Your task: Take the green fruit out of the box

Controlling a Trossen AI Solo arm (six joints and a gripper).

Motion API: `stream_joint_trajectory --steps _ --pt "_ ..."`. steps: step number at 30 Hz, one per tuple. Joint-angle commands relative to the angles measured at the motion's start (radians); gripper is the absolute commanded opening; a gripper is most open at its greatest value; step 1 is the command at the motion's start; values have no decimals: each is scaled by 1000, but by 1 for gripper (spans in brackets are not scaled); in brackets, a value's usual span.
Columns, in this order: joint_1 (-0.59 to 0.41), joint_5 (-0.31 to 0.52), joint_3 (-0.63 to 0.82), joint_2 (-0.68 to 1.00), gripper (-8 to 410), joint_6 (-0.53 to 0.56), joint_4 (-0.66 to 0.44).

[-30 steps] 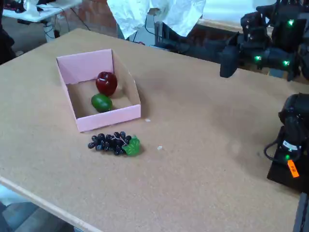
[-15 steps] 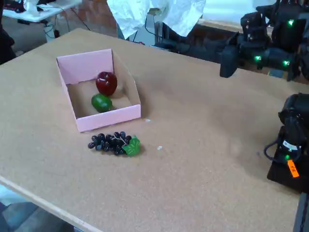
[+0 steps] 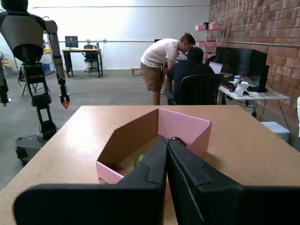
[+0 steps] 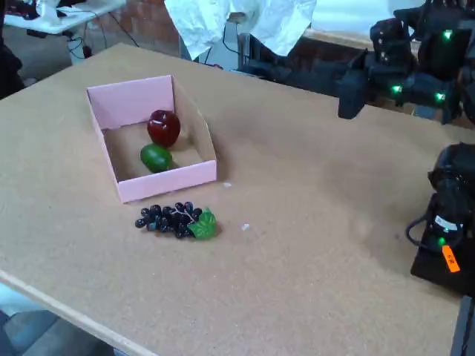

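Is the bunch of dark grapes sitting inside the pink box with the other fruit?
No. In the fixed view the grapes lie on the table just outside the box, which holds only the green fruit and red apple.

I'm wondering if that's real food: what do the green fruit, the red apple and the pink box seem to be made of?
The green fruit and red apple look like glossy plastic, judging by their even colour and sheen, though real fruit can't be ruled out. The box looks like matte pink cardboard: thin folded walls, tan inside.

Tan worktop [image 4: 297, 245], pink box [image 4: 167, 181] lying on it, dark grape bunch [image 4: 172, 219] just beside the box
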Motion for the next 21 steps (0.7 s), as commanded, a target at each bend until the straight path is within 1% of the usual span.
stream_joint_trajectory --steps 1,3,6,10,13,17,21 --pt "0 -1 1 0 0 69 11" --pt "0 -1 1 0 0 122 13" --pt "0 -2 2 0 0 129 10" --pt "0 -8 37 24 0 146 -56" --pt "0 -42 68 89 0 171 -59" --pt "2 -75 144 216 0 181 -86" --pt "3 -116 257 357 0 179 -158"
